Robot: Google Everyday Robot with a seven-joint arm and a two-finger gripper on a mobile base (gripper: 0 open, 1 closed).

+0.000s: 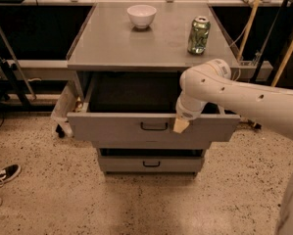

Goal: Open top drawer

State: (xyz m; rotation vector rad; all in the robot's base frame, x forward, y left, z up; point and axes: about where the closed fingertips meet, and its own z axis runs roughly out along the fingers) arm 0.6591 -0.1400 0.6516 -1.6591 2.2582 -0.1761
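Top drawer [111, 127] sits pulled well out beneath the table [136, 48], tray exposed. End effector [181, 125] is at the drawer's front rim, 3 o'clock of the loop handle [154, 126], placed for pulling, I judge. Whether it is apart or together: cannot tell.

The top drawer [111, 127] stands pulled far out from under the cabinet top [116, 48], its deep inside dark. The gripper [180, 125] hangs at the drawer's front edge, just at 3 o'clock of the black handle [154, 127], on a white arm [244, 99] entering from 3 o'clock. On the cabinet top, a bowl [141, 15] sits at 12 o'clock and a can [199, 35] at 2 o'clock. 1 lower drawer [121, 164] shows slightly open at 6 o'clock.
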